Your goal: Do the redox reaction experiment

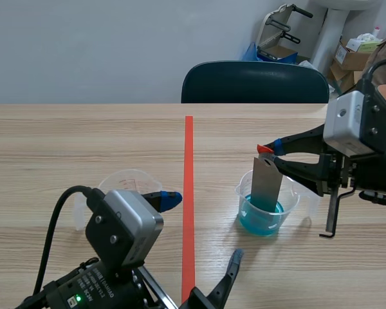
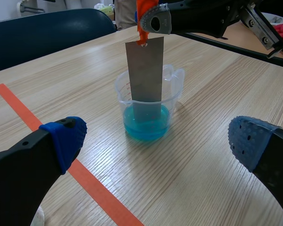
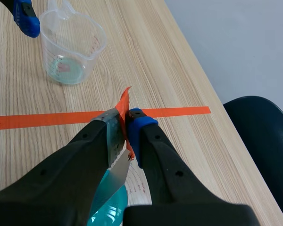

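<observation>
A grey metal strip [image 1: 266, 183] with an orange tab on top stands upright in a clear beaker [image 1: 289, 199] of blue liquid [image 1: 262, 219], its lower end dipped in. My right gripper [image 1: 270, 153] is shut on the tab at the strip's top, seen in the right wrist view as the gripper [image 3: 126, 122] pinching strip [image 3: 115, 174]. My left gripper [image 1: 202, 228] stands open near the front edge, nothing between its fingers. In the left wrist view the beaker [image 2: 172, 92] and strip [image 2: 145, 70] stand ahead of the open left gripper [image 2: 156, 136].
A second clear beaker [image 1: 125, 183], with only a faint film at its bottom [image 3: 73, 47], stands left of the orange tape line [image 1: 188, 193]. A dark chair [image 1: 254, 80] sits behind the table's far edge. Boxes [image 1: 354, 55] lie at the back right.
</observation>
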